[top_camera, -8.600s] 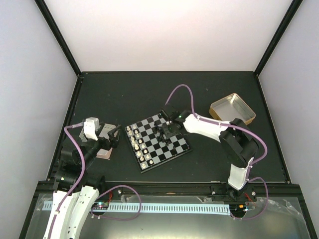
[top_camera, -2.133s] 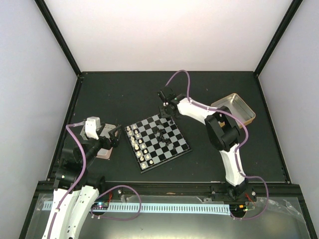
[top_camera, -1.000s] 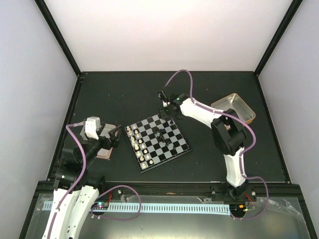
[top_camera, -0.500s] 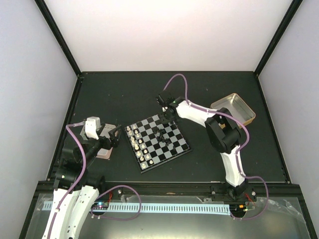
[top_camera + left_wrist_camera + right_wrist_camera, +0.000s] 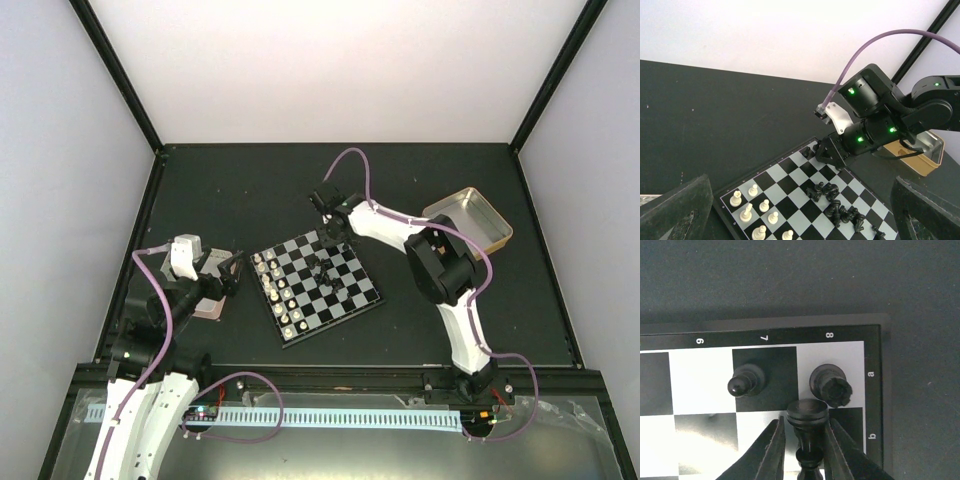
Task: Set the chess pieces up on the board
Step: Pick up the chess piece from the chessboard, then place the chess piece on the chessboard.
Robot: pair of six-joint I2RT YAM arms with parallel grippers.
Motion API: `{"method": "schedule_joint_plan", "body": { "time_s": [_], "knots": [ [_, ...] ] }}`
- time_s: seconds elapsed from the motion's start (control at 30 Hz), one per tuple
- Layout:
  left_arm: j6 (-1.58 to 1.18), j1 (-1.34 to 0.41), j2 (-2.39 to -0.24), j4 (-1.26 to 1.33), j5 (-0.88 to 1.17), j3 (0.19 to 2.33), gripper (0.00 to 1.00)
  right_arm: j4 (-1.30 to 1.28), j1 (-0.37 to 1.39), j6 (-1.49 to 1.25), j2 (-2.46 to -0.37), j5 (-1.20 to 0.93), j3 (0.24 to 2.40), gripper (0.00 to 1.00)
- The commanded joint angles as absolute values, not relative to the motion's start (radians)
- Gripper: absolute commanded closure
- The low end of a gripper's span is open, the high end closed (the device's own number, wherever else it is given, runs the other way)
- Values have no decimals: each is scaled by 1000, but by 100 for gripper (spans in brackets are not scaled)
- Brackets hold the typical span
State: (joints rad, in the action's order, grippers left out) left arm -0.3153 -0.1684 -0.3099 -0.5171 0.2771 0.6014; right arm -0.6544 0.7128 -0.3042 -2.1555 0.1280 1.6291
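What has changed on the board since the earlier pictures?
The right tool moved from the heap of black pieces to the far corner of the board, where it holds a black piece. The left tool and the white pieces stayed as they were.

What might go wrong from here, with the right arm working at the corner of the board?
1. The right gripper straddles a black piece right beside the rook on the corner square of the board. Lowering or opening there may topple the rook.
2. The pawn stands close on the other side and could be clipped too.
3. The heap of black pieces lies mid-board, so later picks may scatter it.
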Motion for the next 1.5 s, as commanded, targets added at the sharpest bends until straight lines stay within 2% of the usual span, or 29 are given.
{"method": "schedule_joint_plan", "body": {
  "time_s": [0.0,0.23,0.67,0.93,1.07,1.2,1.33,1.47],
  "knots": [
    [-314,-166,-318,-523,273,609,1,-678,722,-285,-2187,153,1670,80],
    [-314,-166,-318,-523,273,609,1,-687,729,-286,-2169,144,1661,94],
    [-313,-166,-322,-515,297,606,1,-506,728,-305,-1877,25,1433,94],
    [-376,-166,-362,-437,439,595,1,-322,728,-256,-1659,-268,1242,94],
    [-487,-166,-406,-342,524,566,1,-306,734,-255,-1617,-497,1245,94],
    [-628,-167,-457,-262,600,546,1,-297,774,-205,-1604,-599,1245,95],
    [-752,-167,-531,-224,696,534,6,-320,828,-146,-1617,-617,1251,95],
    [-827,-170,-609,-218,742,526,21,-308,872,-121,-1623,-629,1253,95]
  ]
}}
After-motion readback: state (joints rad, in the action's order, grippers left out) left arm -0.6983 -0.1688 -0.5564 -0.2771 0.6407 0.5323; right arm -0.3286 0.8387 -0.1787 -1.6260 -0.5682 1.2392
